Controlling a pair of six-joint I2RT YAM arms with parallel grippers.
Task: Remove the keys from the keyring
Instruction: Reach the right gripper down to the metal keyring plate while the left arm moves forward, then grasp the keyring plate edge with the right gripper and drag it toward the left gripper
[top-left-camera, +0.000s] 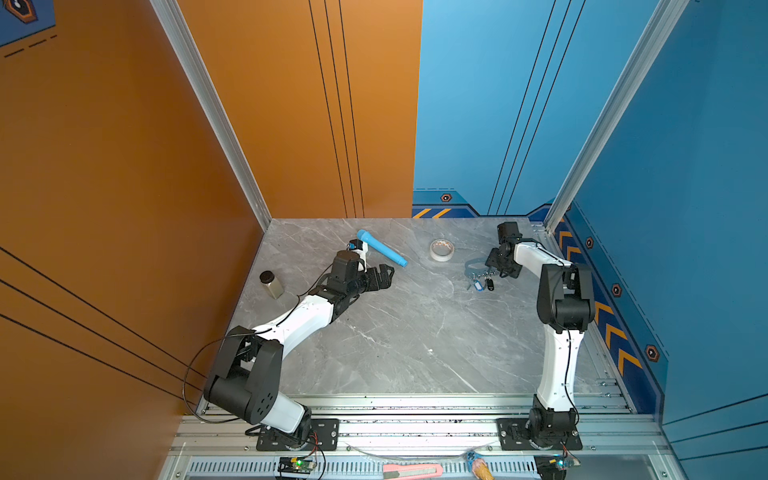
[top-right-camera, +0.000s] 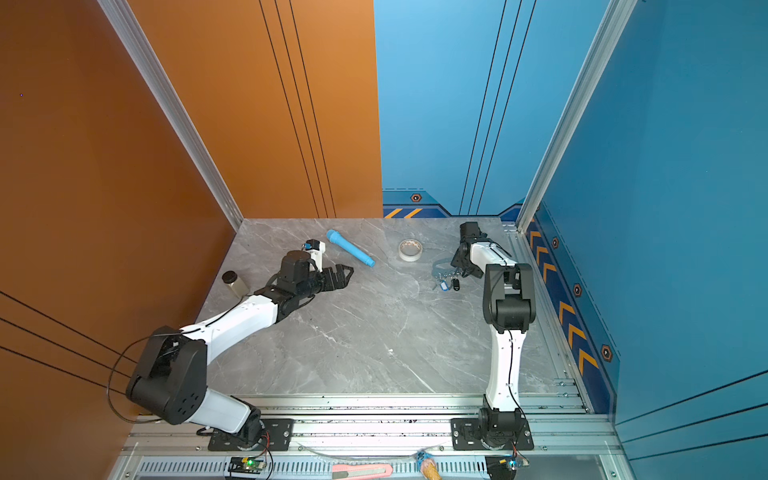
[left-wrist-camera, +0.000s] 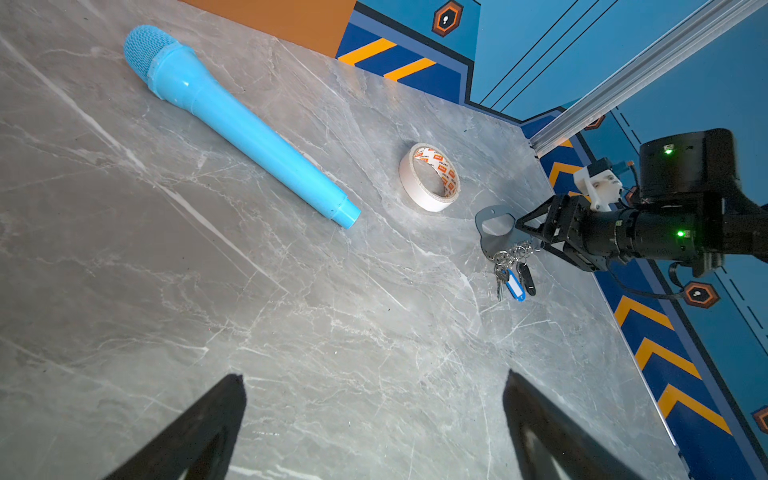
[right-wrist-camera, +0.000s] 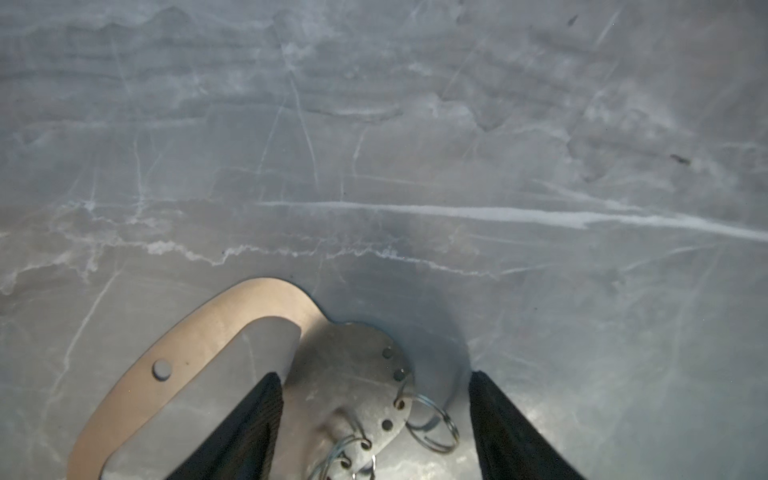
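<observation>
Two right fingers (right-wrist-camera: 513, 432) straddle one keyring (right-wrist-camera: 345, 374), keys (left-wrist-camera: 513, 283) attached.

Flat grey keyring (right-wrist-camera: 340, 374) on the table (left-wrist-camera: 291, 311), keys (left-wrist-camera: 503, 279) with blue tag (left-wrist-camera: 515, 289) and dark fob (left-wrist-camera: 528, 279) on its rings

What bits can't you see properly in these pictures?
- The keys: cut off by the picture's edge in the right wrist view. Only the keyring and its wire rings show there.
- Writing on the keys' white label: too small in the left wrist view.
- Whether the right gripper touches the keyring: its own fingers cover that spot in each view.
</observation>
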